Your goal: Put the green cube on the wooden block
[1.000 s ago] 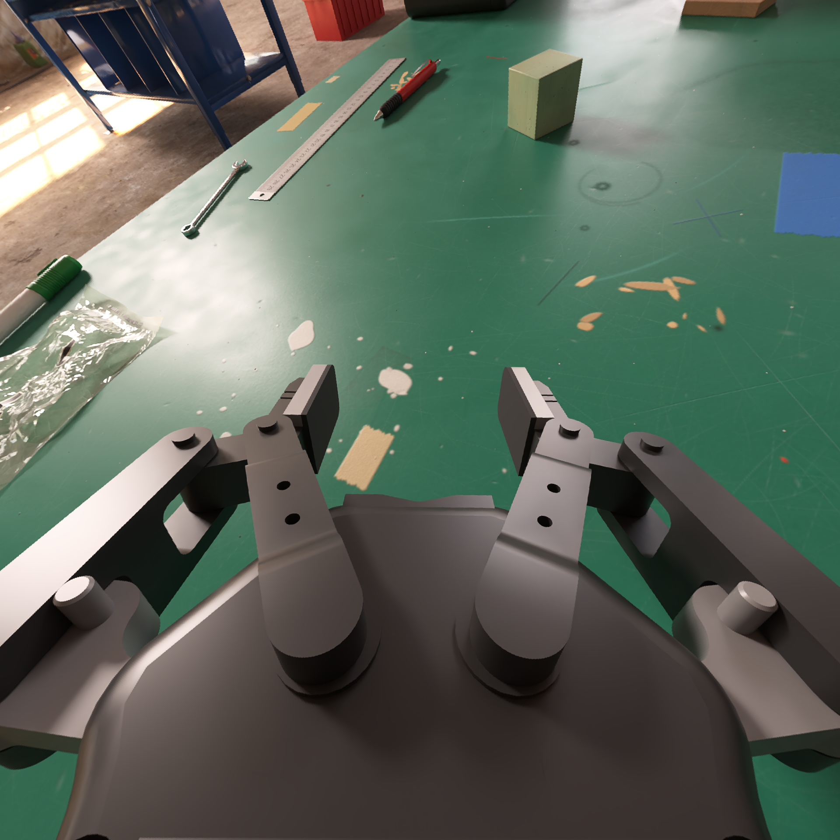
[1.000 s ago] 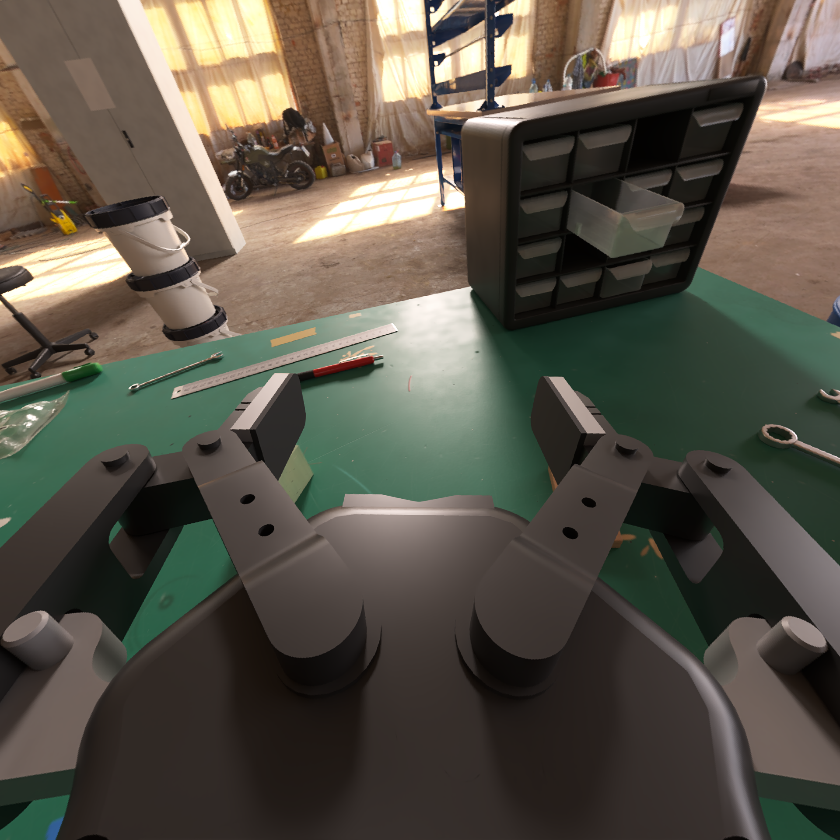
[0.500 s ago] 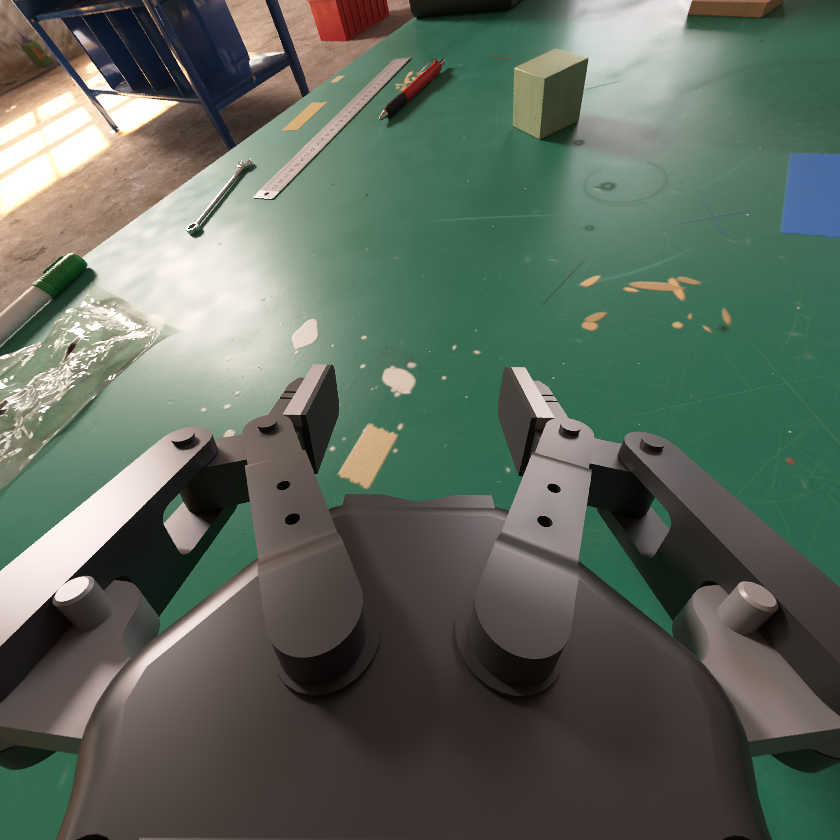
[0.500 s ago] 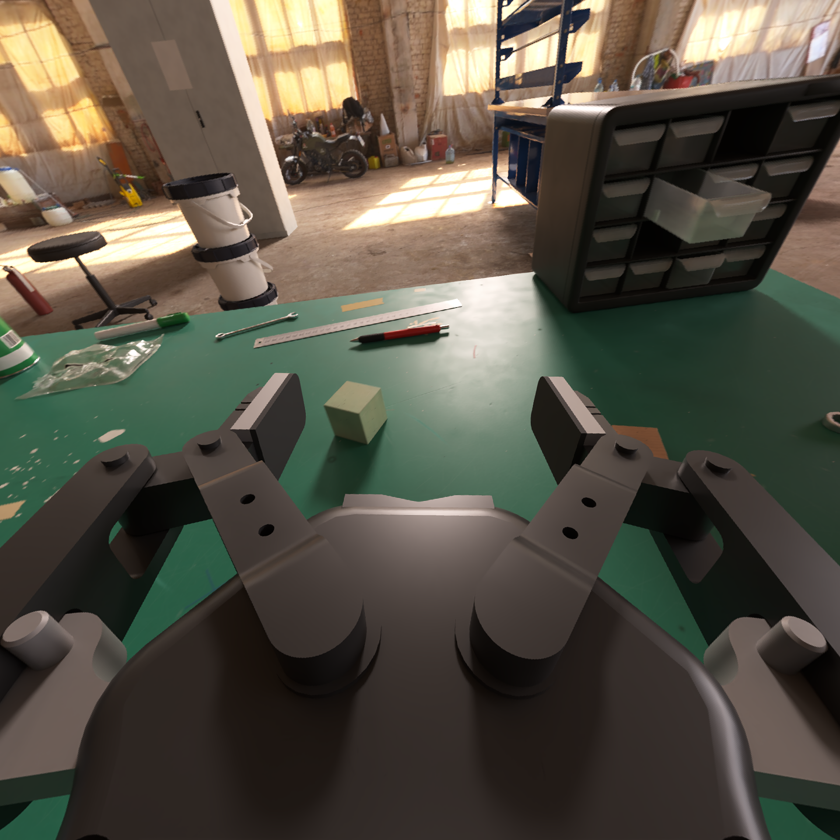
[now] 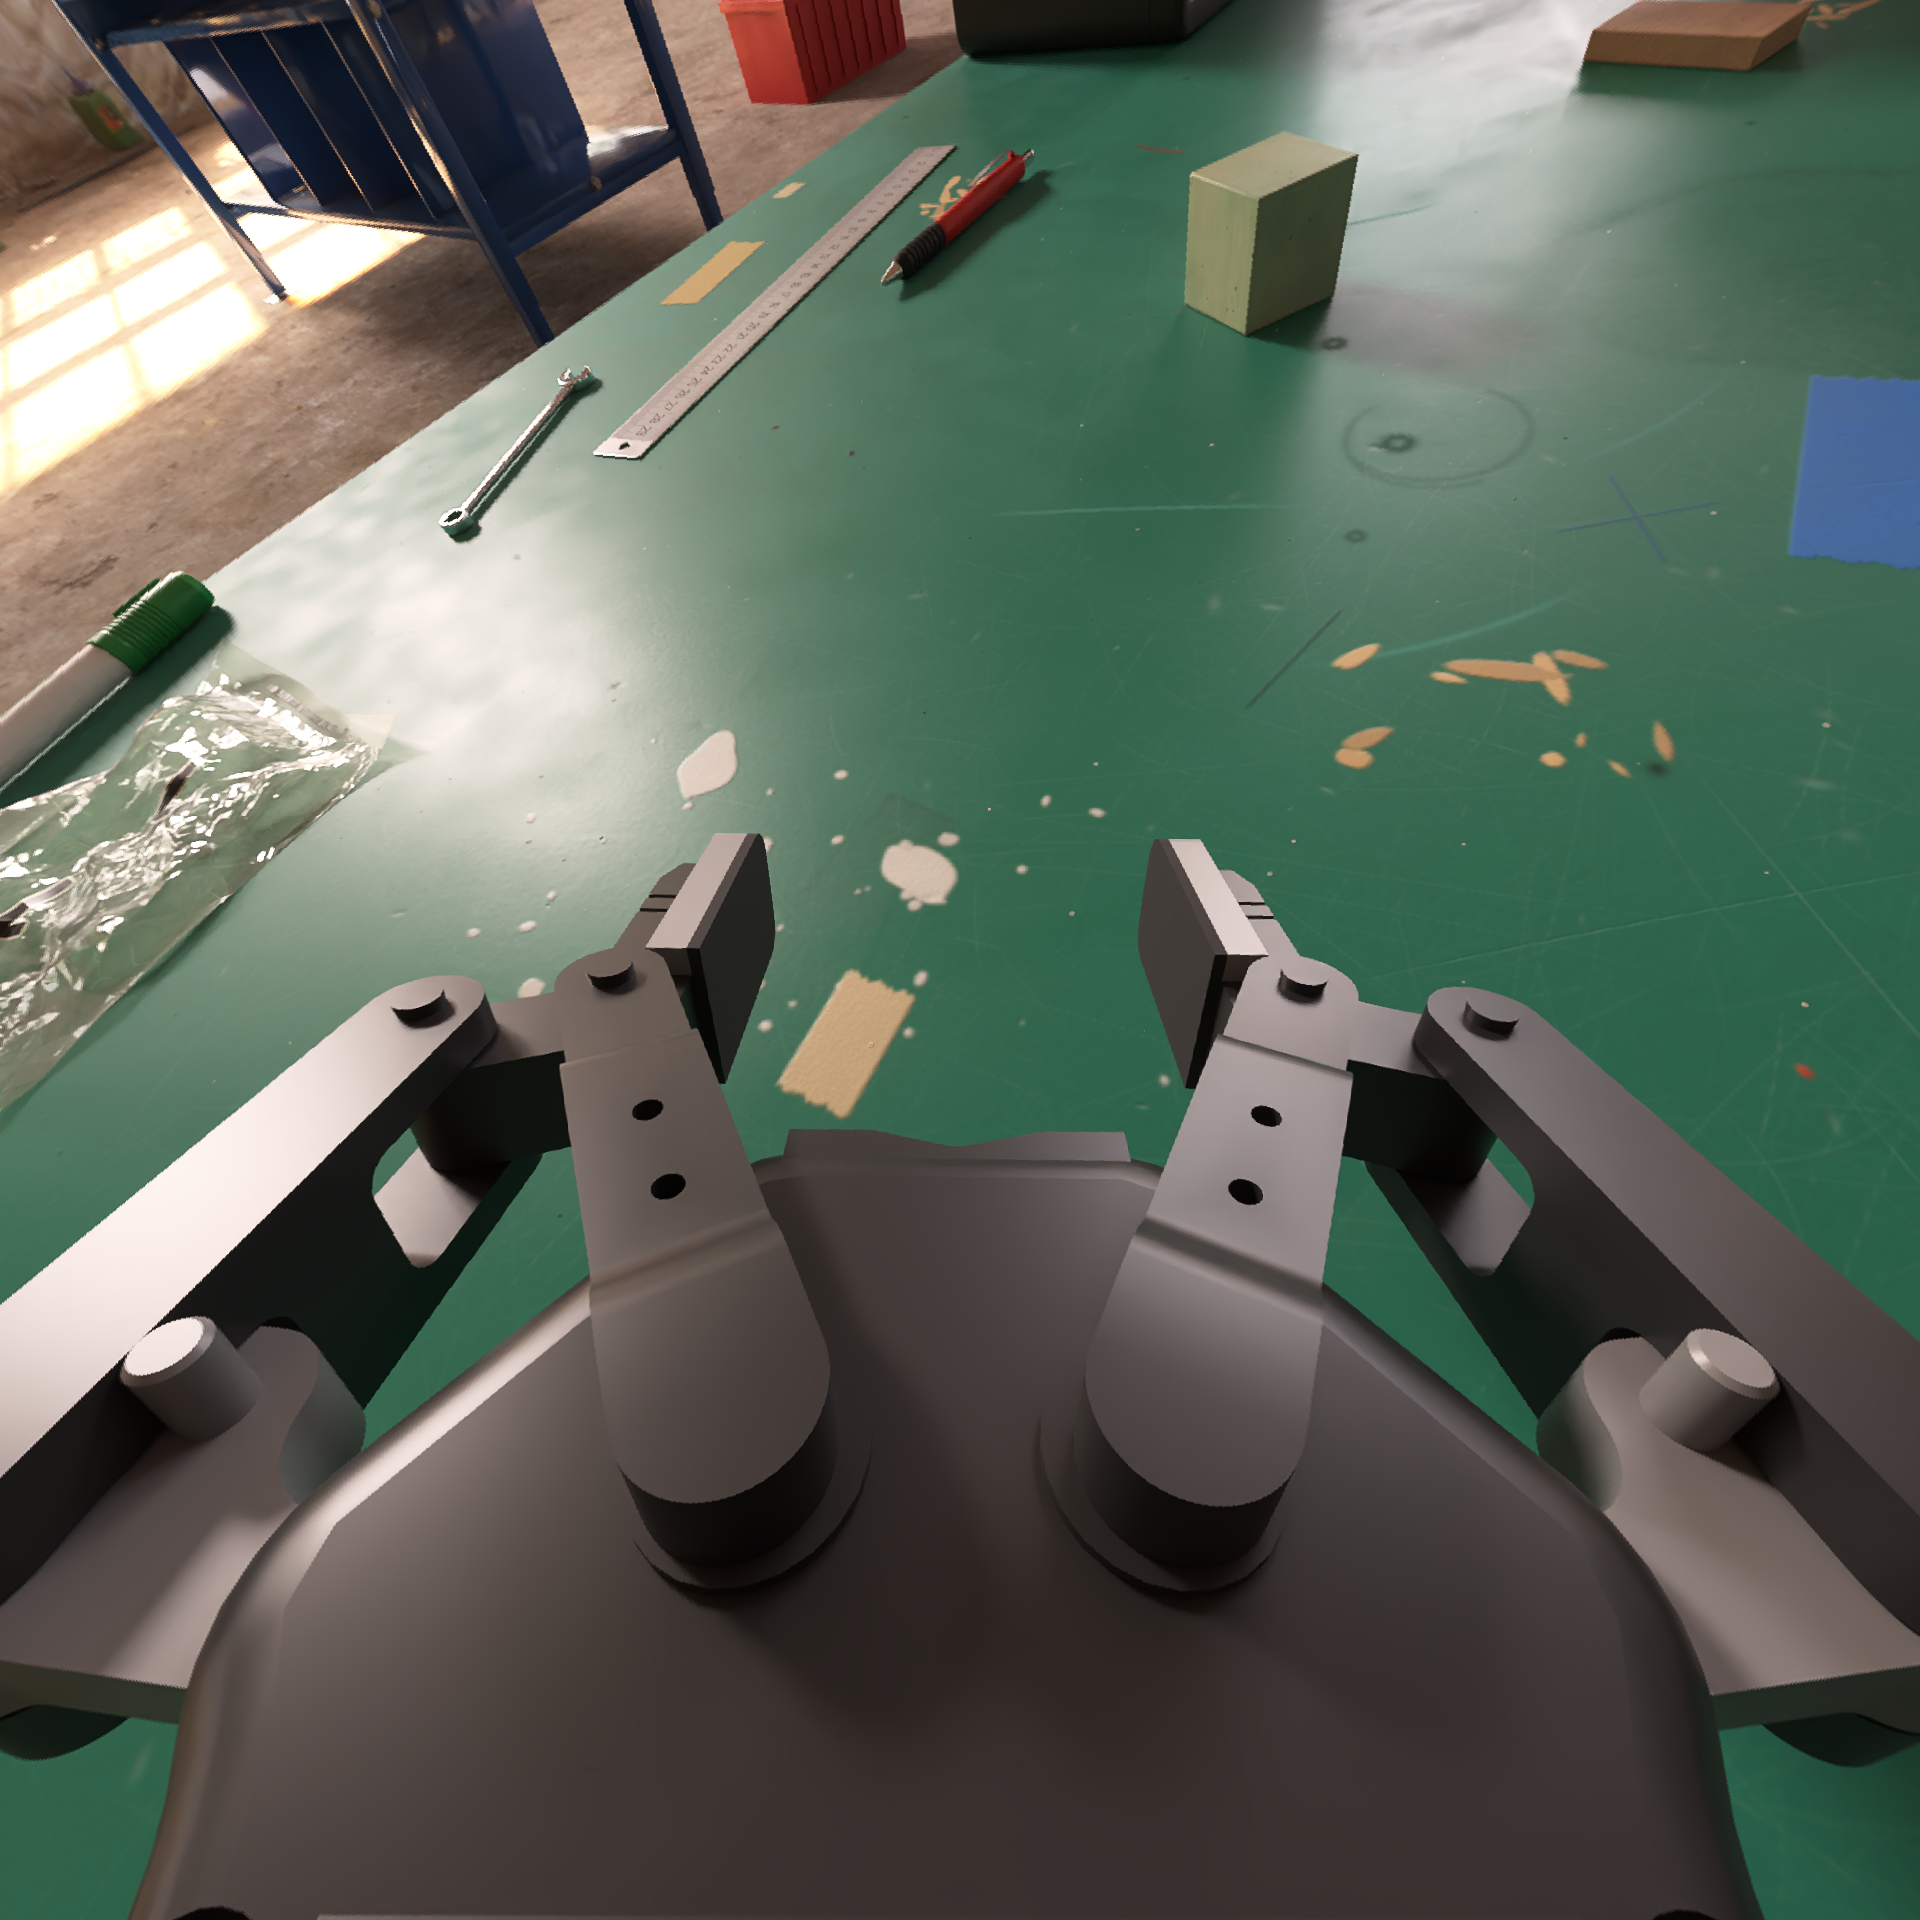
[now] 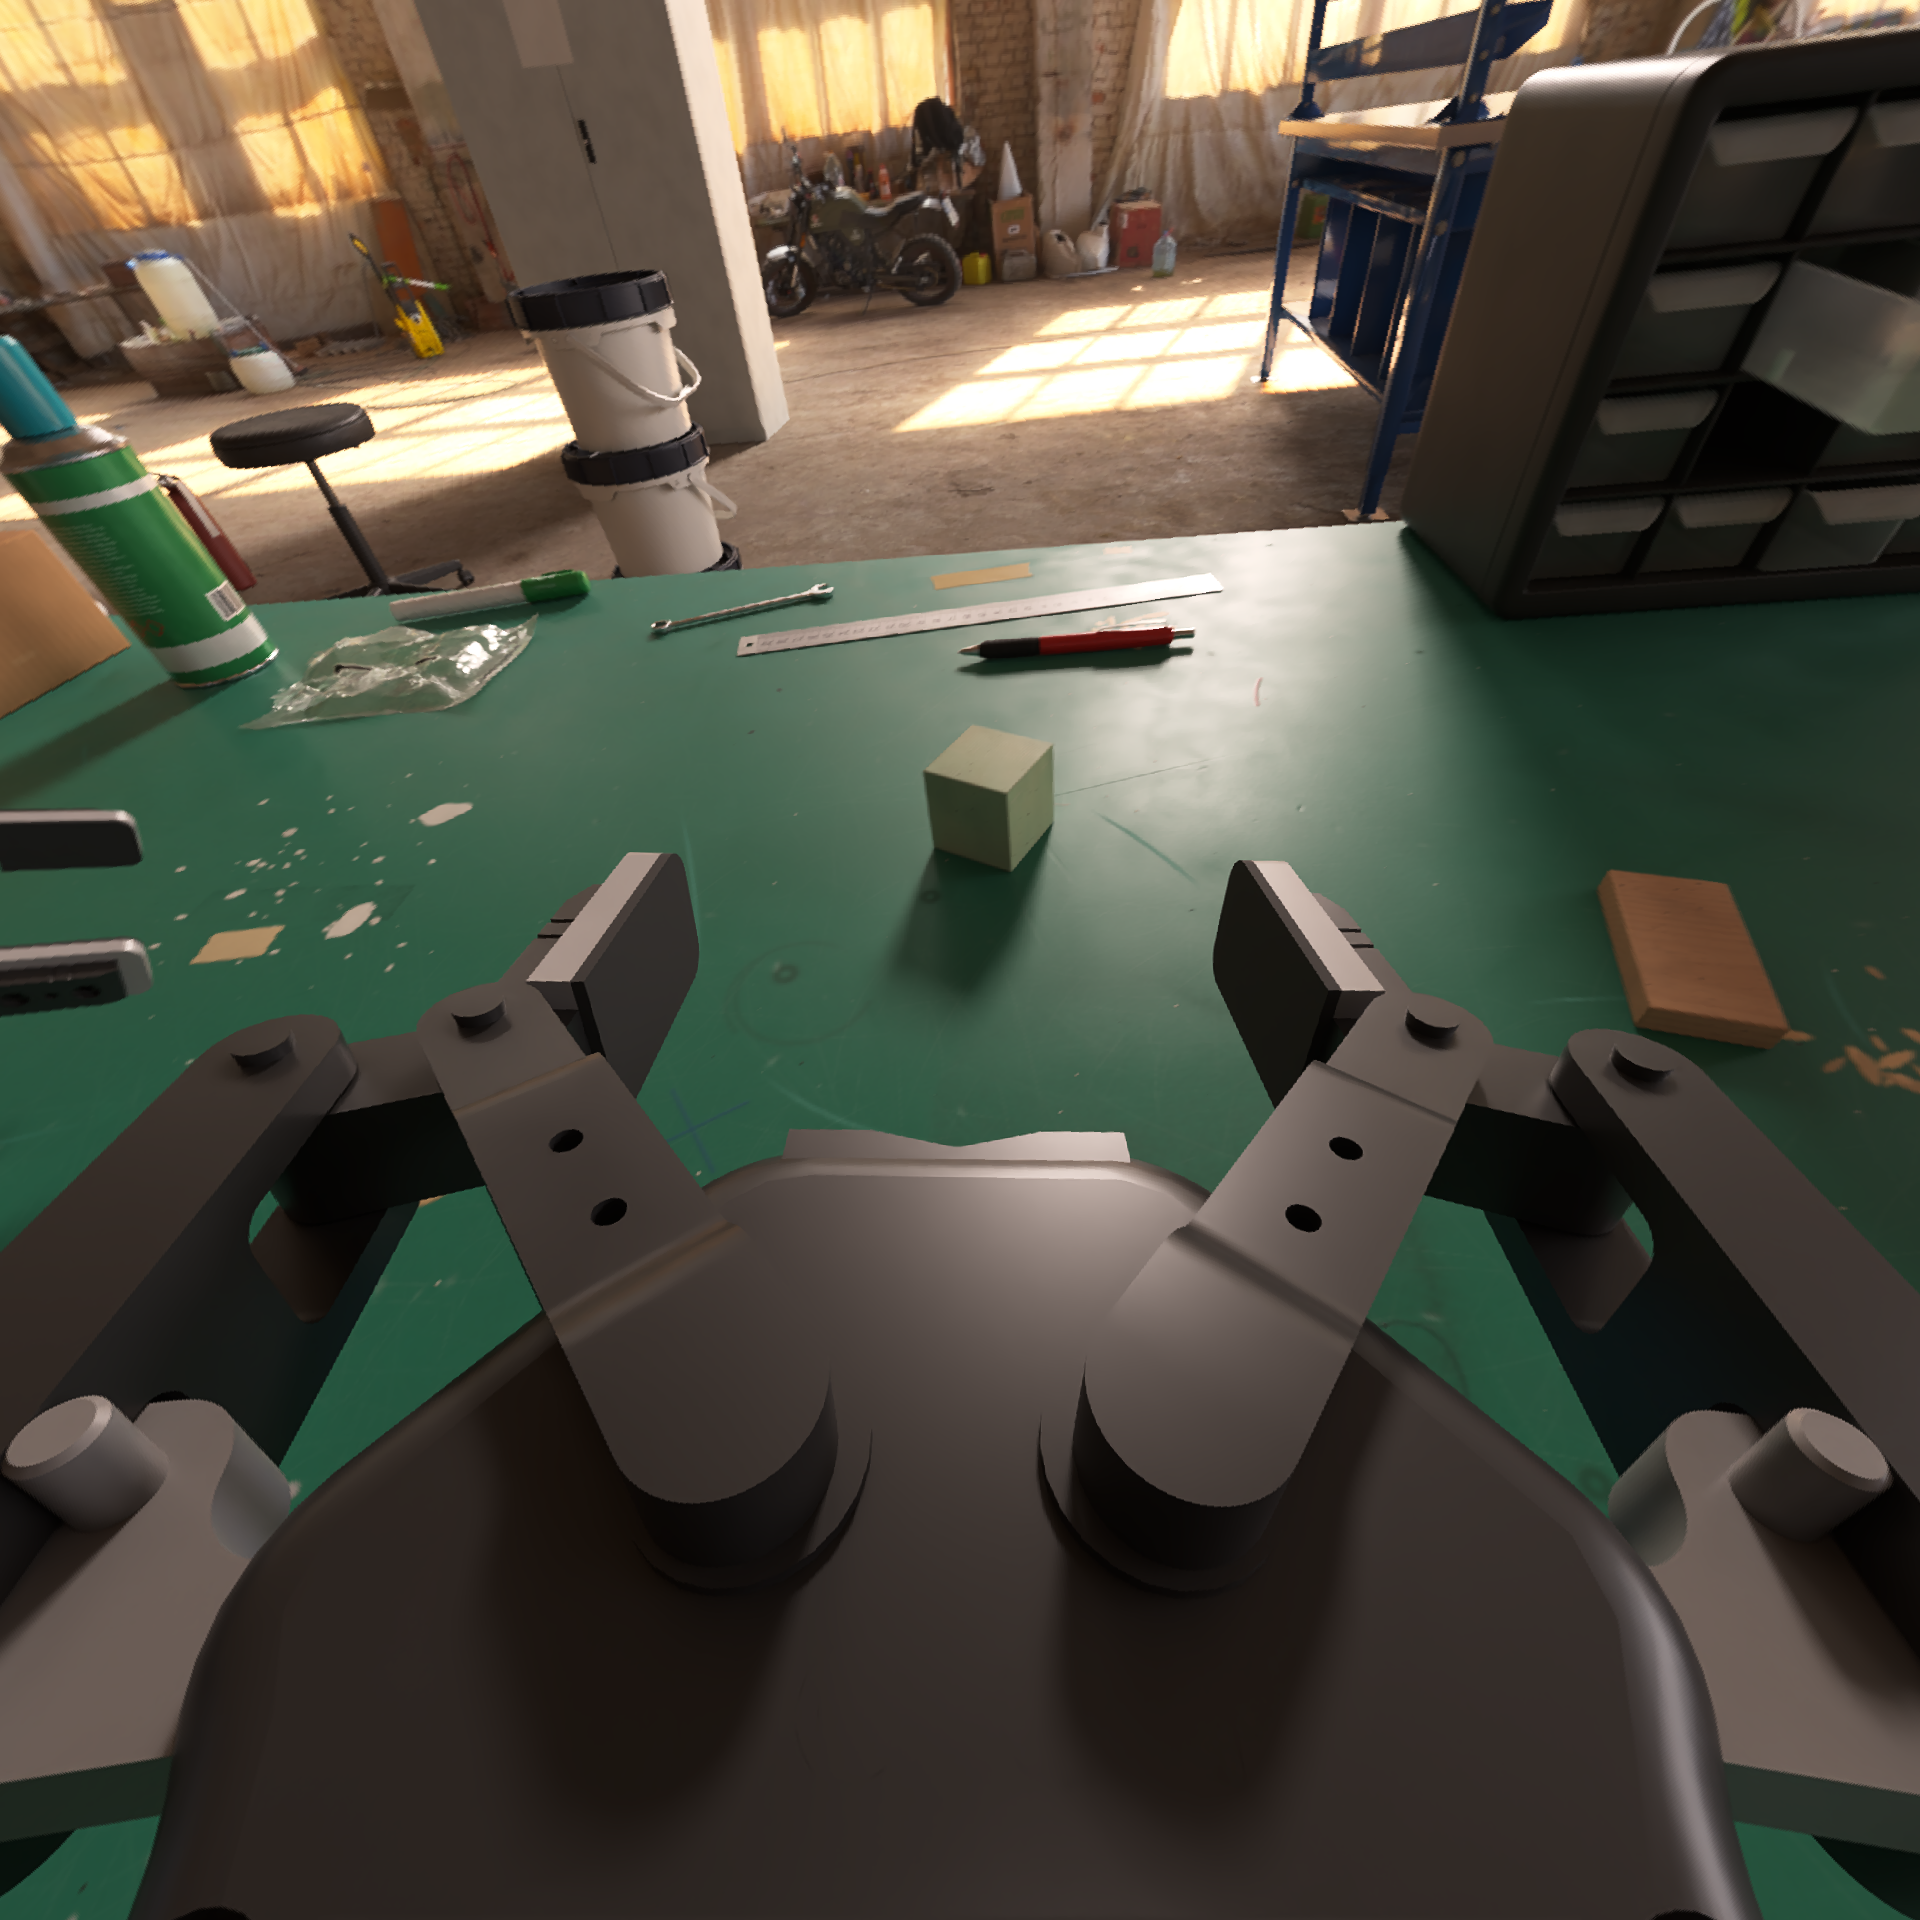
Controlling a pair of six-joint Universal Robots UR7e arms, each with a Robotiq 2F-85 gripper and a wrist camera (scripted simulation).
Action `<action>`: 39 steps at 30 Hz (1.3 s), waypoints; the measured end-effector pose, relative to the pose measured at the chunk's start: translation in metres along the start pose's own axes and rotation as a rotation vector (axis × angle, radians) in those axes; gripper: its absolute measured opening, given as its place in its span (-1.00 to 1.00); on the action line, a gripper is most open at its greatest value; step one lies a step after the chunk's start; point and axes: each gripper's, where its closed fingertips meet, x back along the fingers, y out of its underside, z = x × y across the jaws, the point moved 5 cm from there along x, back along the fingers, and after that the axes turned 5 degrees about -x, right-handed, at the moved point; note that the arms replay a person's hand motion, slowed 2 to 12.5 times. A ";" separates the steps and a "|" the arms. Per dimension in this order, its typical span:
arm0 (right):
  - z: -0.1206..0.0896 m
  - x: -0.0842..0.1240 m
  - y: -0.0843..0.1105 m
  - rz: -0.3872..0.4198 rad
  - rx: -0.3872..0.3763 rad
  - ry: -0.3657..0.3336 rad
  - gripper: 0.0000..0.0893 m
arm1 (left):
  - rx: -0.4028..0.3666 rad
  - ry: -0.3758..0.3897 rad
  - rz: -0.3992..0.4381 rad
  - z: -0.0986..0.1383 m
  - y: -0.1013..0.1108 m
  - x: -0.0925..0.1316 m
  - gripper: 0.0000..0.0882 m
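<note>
Both hands hang over the green bench (image 6: pixel 1351 790) with fingers spread and nothing between them: the right hand (image 6: pixel 954 951) and the left hand (image 5: pixel 956 935). The green cube (image 6: pixel 987 795) stands mid-bench, inward from the far edge where a ruler (image 6: pixel 977 615) and red pen (image 6: pixel 1081 644) lie. The wooden block (image 6: pixel 1688 971) lies flat, apart from it toward the right edge.

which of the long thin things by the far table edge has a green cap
The white marker, lying left of the wrench. The ruler is bare metal and the pen is red and black.
</note>
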 end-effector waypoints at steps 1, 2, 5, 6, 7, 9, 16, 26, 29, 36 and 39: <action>-0.003 0.001 0.002 -0.004 0.002 -0.007 0.91 | 0.002 -0.001 0.001 0.000 0.000 0.000 0.43; -0.007 0.001 0.005 -0.009 0.003 -0.014 0.91 | 0.003 -0.002 0.001 0.000 0.000 0.000 0.43; -0.016 0.004 0.013 -0.024 0.008 -0.034 0.91 | 0.008 -0.004 0.004 0.000 0.000 0.001 0.43; -0.018 0.004 0.016 -0.029 0.010 -0.040 0.91 | 0.010 -0.005 0.004 -0.001 -0.001 0.001 0.43; -0.021 0.004 0.018 -0.034 0.011 -0.044 0.91 | 0.011 -0.006 0.005 -0.001 -0.001 0.001 0.43; -0.026 0.005 0.023 -0.044 0.014 -0.052 0.91 | 0.014 -0.007 0.007 -0.001 -0.001 0.001 0.43; -0.041 0.003 0.038 -0.074 0.027 -0.074 0.91 | 0.024 -0.014 0.013 -0.001 -0.001 0.002 0.44; -0.059 -0.005 0.054 -0.122 0.059 -0.105 0.91 | 0.035 -0.025 0.019 -0.002 -0.001 0.003 0.44; -0.063 -0.008 0.056 -0.140 0.073 -0.114 0.91 | 0.037 -0.029 0.020 -0.003 -0.001 0.003 0.44; -0.068 -0.017 0.057 -0.177 0.123 -0.116 0.91 | 0.037 -0.038 0.023 -0.004 -0.002 0.004 0.44; -0.069 -0.021 0.054 -0.185 0.151 -0.114 0.91 | 0.037 -0.041 0.026 -0.005 -0.002 0.004 0.43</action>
